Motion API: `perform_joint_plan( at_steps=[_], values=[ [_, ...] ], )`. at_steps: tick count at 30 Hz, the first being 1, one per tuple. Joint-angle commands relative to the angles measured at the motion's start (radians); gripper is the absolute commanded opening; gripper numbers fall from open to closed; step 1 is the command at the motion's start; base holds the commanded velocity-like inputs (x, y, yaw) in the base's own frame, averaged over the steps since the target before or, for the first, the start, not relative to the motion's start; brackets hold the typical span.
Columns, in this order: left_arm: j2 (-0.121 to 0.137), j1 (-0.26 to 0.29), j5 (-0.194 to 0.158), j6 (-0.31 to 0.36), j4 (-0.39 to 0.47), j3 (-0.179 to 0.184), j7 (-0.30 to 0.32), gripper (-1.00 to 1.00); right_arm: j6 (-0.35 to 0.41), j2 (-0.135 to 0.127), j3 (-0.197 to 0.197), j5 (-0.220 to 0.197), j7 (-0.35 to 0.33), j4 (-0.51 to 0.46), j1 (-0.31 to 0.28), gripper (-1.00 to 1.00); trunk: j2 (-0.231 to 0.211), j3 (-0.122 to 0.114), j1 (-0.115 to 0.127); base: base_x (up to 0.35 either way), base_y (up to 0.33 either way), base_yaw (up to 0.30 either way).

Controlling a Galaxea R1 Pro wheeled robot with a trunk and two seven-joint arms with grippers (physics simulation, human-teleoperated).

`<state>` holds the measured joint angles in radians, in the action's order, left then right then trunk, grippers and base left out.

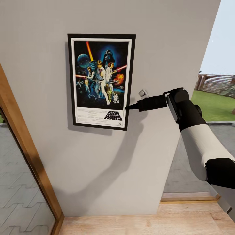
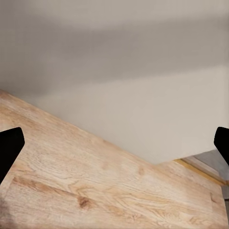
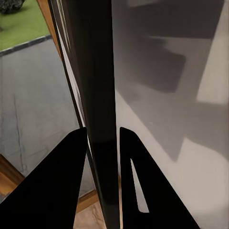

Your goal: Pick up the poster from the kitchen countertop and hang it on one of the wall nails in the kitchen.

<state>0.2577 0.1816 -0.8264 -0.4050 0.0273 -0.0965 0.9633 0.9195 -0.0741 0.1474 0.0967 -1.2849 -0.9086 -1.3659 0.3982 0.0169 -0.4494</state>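
One arm is busy in the head view: the right gripper (image 1: pixel 128 107), reached out level toward the wall (image 1: pixel 98 169), pinches the right edge of the poster (image 1: pixel 101 81), which is held a little off the wall ahead of it, so it is not yet seen to be hung. Left wrist view shows the left gripper (image 2: pixel 114 143) spread wide, empty above the wooden floor (image 2: pixel 95 191). Right wrist view confirms both fingers (image 3: pixel 62 181) squeezing the dark frame edge between them.

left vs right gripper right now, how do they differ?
The right gripper is raised at the wall, while the left gripper points down at the wooden floor. The right gripper's fingers pinch the poster by its frame edge, but the left gripper is open, holding nothing. Both have black fingers.
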Motion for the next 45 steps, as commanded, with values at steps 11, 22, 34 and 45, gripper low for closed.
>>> perform_joint_plan(
  at_steps=[11, 22, 34, 45],
  values=[
    [0.0, 0.001, 0.007, -0.005, -0.001, -0.008, 0.003, 1.0, 0.007, 0.0, 0.003, 0.009, -0.01, -0.001, -0.001, -1.0, 0.002, 0.002, -0.001, 0.0, 0.0, 0.0],
    [0.0, 0.001, 0.007, -0.005, -0.001, -0.008, 0.003, 1.0, 0.007, 0.0, 0.002, 0.009, -0.01, -0.001, -0.001, -1.0, 0.002, 0.002, -0.001, 0.003, 0.009, 0.0],
    [0.0, 0.001, 0.007, -0.005, -0.001, -0.008, 0.003, 1.0, 0.007, 0.0, 0.002, 0.009, -0.01, -0.001, -0.001, -1.0, 0.002, 0.002, -0.001, 0.0, 0.001, 0.0],
    [0.0, 0.001, 0.007, -0.005, -0.001, -0.008, 0.003, 1.0, 0.007, -0.001, 0.001, 0.009, -0.01, -0.001, -0.001, -1.0, 0.002, 0.002, -0.001, 0.07, 0.0, 0.0]
  ],
)
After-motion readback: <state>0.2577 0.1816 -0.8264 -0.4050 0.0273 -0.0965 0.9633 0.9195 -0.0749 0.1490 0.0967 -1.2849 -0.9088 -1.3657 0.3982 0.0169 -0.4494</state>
